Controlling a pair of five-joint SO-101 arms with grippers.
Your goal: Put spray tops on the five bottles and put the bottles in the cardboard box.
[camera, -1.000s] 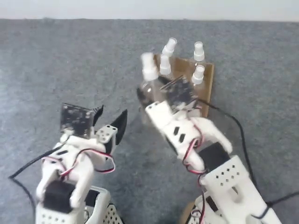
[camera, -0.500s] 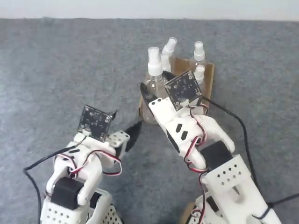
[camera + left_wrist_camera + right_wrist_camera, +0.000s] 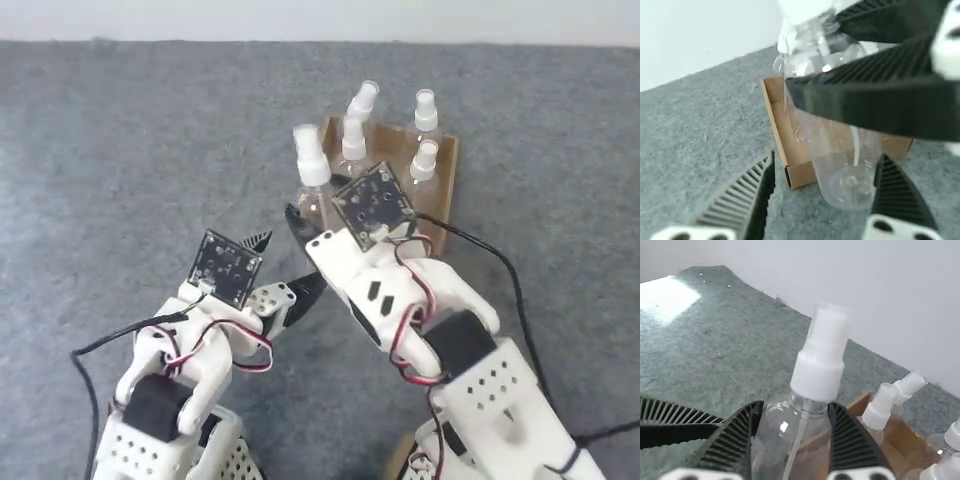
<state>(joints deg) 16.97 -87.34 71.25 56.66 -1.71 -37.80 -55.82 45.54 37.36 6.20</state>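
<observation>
Bottle (image 3: 312,198) w/ spray top (image 3: 820,365) is hanging in right jaws closed on it, left jaws gaping empty; next prob. lowering it upright into cardboard box (image 3: 448,180).

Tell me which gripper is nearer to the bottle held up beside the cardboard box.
Right. The right gripper is shut on the bottle. The left gripper sits open just short of it, on the robot's side, not touching it.
</observation>
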